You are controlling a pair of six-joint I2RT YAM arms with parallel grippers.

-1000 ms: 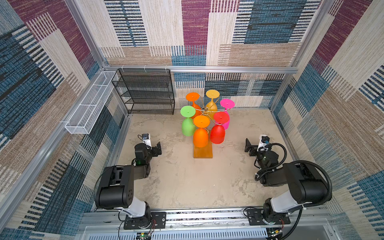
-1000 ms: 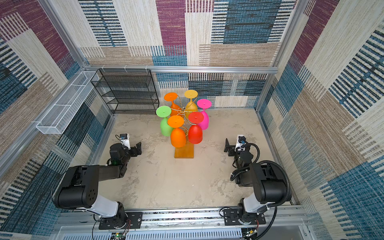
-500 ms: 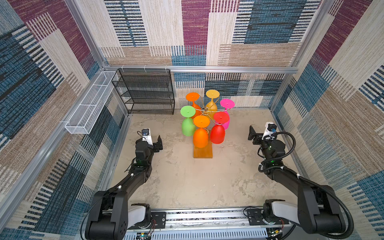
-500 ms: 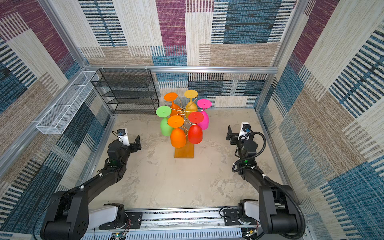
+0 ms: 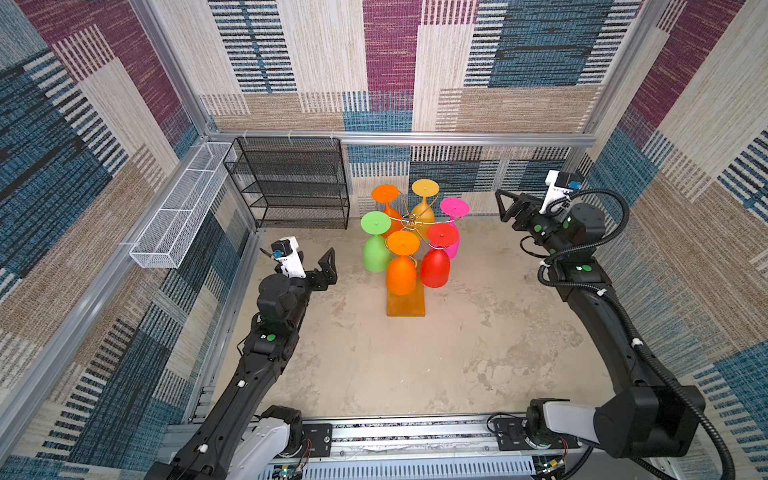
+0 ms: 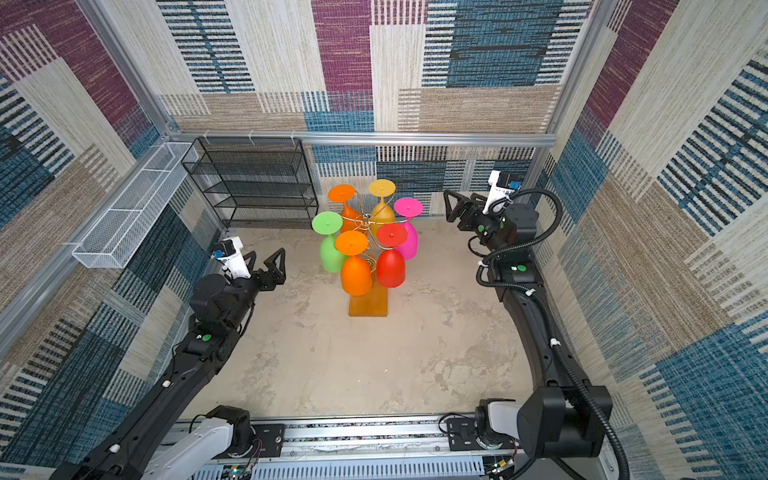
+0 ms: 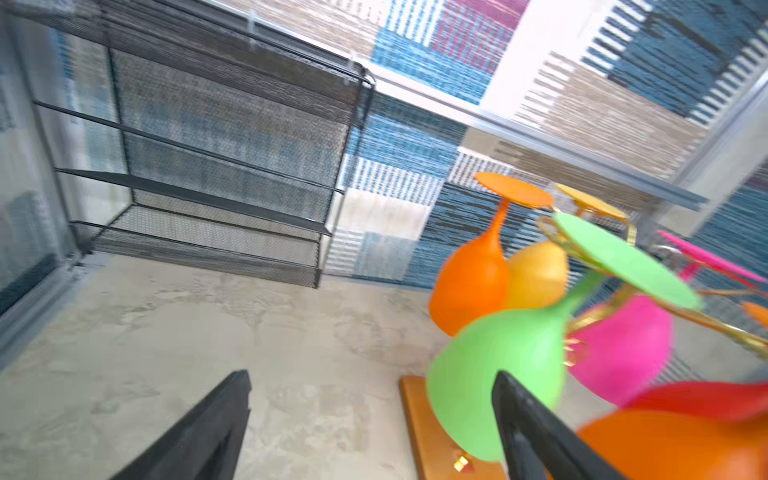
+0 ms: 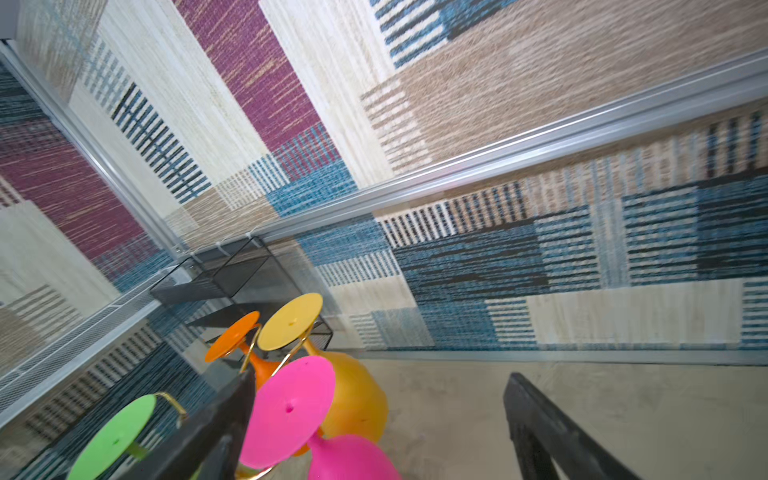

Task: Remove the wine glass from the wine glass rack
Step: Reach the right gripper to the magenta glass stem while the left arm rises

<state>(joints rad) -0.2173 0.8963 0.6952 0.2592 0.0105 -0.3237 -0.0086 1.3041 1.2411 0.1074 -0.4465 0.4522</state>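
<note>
The left arm (image 5: pixel 257 374) and right arm (image 5: pixel 602 324) are matte black with green dot stickers (image 5: pixel 271 337). Each has a white wrist camera (image 5: pixel 293 262). A ribbed black cable (image 5: pixel 622 214) loops along the right one.

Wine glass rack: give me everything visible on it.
The wine glass rack is thin gold wire: curled arms fan out from a hub atop a wavy stem on a rectangular orange-brown, wood-looking base. It stands upright toward the back of the mottled tabletop. Six bright wine glasses hang bowl-down from its arms by their feet. Nothing else touches it.
</note>
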